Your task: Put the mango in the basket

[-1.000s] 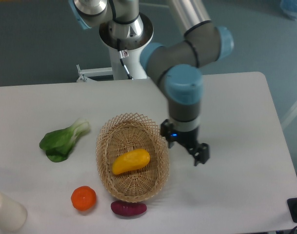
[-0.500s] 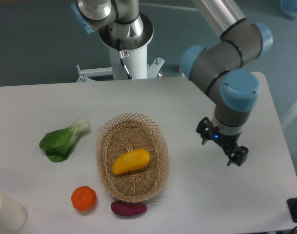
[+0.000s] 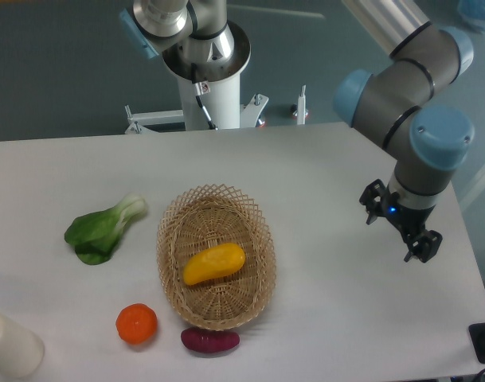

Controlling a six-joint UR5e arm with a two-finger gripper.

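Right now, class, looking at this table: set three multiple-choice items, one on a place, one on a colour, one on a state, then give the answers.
1. Where is the mango?
A in the basket
B beside the bok choy
C in the gripper

2. What colour is the sweet potato?
A green
B purple-red
C white

3. The gripper is:
A holding the orange
B empty
C inside the basket

Answers: 1 A, it lies on the basket's woven floor; 2 B, seen at the basket's near rim; 3 B, nothing sits between its fingers.
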